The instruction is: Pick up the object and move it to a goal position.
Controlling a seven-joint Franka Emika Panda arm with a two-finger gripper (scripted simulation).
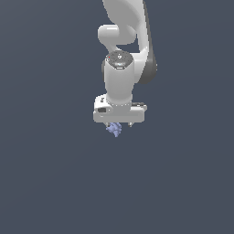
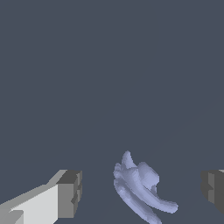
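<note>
Gripper (image 2: 142,192) agape around object (image 2: 140,190), plain slate-grey surroundings (image 1: 45,183)

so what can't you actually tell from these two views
- Exterior view: the tiny pale lavender-blue lumpy object is too small to show contact with the white tool, whose fingertips barely show.
- Wrist view: the object's lower end and the right grey finger pad are cut off by the frame edge.
- No goal marker shows in either view.

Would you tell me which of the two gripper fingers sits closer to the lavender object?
In the wrist view, the right finger looks slightly closer to the object; the finger with the white body stands farther off. Neither touches it.
</note>
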